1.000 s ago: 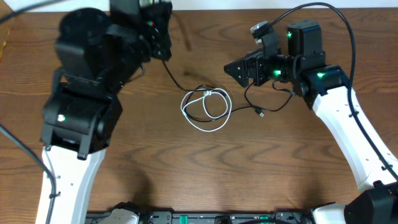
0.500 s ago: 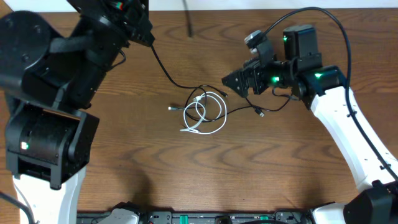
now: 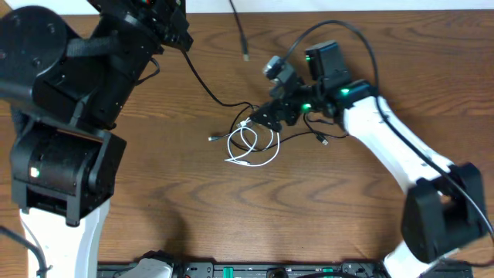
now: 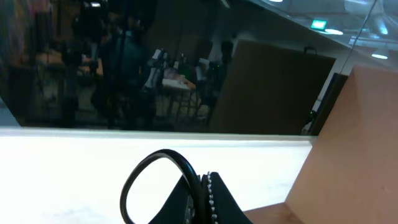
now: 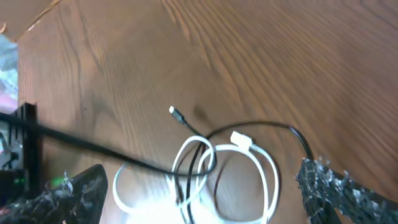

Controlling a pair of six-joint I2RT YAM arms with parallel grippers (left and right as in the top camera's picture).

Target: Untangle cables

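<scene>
The white cable (image 3: 252, 148) lies in loops at mid-table, with the thin black cable (image 3: 207, 91) threaded through them. That black cable climbs to my left gripper (image 3: 176, 32), raised at the back left and shut on it. In the left wrist view the fingers (image 4: 219, 200) pinch a black cable loop (image 4: 138, 179). My right gripper (image 3: 264, 117) hovers open at the tangle's right edge. In the right wrist view the white cable (image 5: 268, 171) and black cable (image 5: 93, 147) lie between the spread right gripper (image 5: 205, 194). A small plug (image 5: 173, 112) points away from the loops.
A loose black cord end with a plug (image 3: 245, 55) hangs near the back edge. Another thin black strand ends in a plug (image 3: 324, 141) right of the tangle, under the right arm. The bulky left arm (image 3: 69, 123) covers the table's left side.
My right gripper has moved left and down to the tangle. The left arm has lifted and pulled the black cable, dragging the loops slightly left and tightening them.
</scene>
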